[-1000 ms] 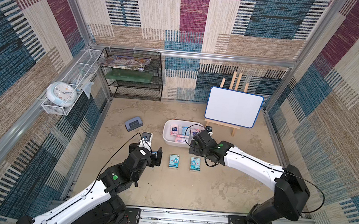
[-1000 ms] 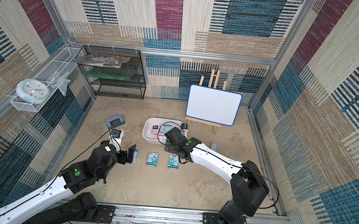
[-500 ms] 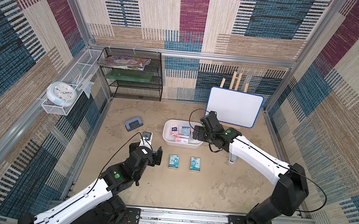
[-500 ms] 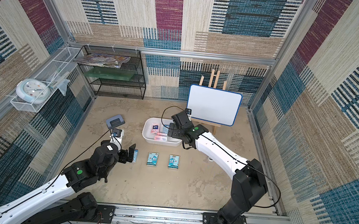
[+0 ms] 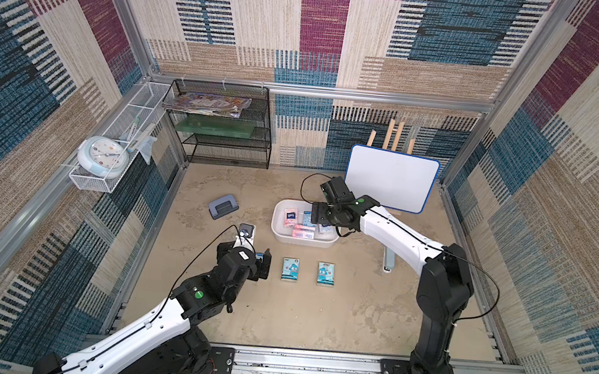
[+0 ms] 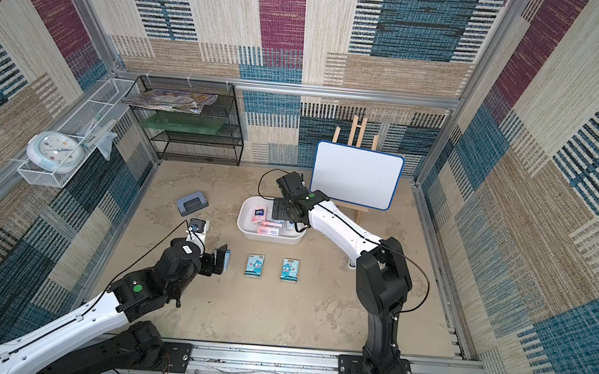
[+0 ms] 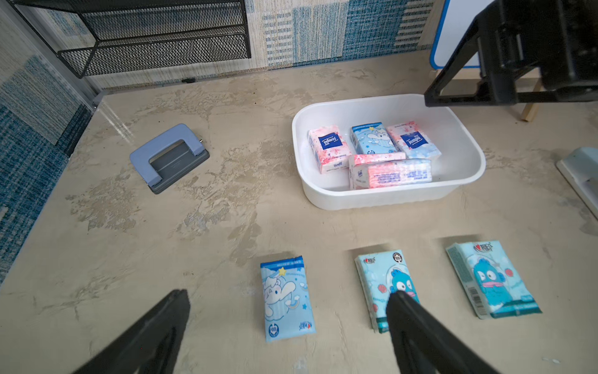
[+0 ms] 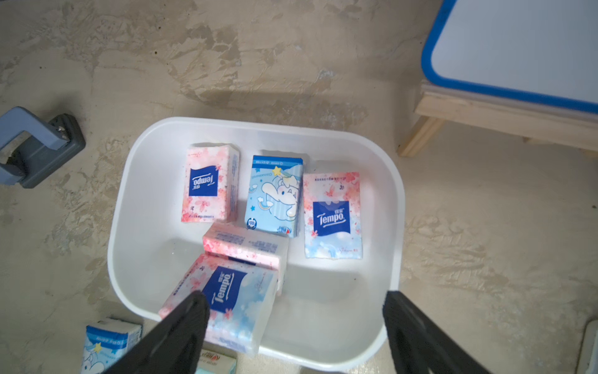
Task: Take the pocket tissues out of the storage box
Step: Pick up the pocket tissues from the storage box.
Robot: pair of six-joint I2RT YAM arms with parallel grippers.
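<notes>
Your right arm reaches fwd, elbow bent. The right end effector [image 8: 296, 307] hangs over the box [image 8: 129, 194], jaws spread, gripping nothing. Your left arm stretches low. The left end effector [image 7: 289, 293] is released over a pale-blue pack [image 7: 284, 311] on the surface [image 7: 161, 259].

Writing: "Tempo" logo reads on 3 pink packs [image 8: 207, 184].

Count:
- 5 in box: 4 pink, 1 cartoon pack [image 8: 275, 194].
- 3 out in a row near the box: that pale-blue pack and 2 teal packs [image 7: 492, 278].
</notes>
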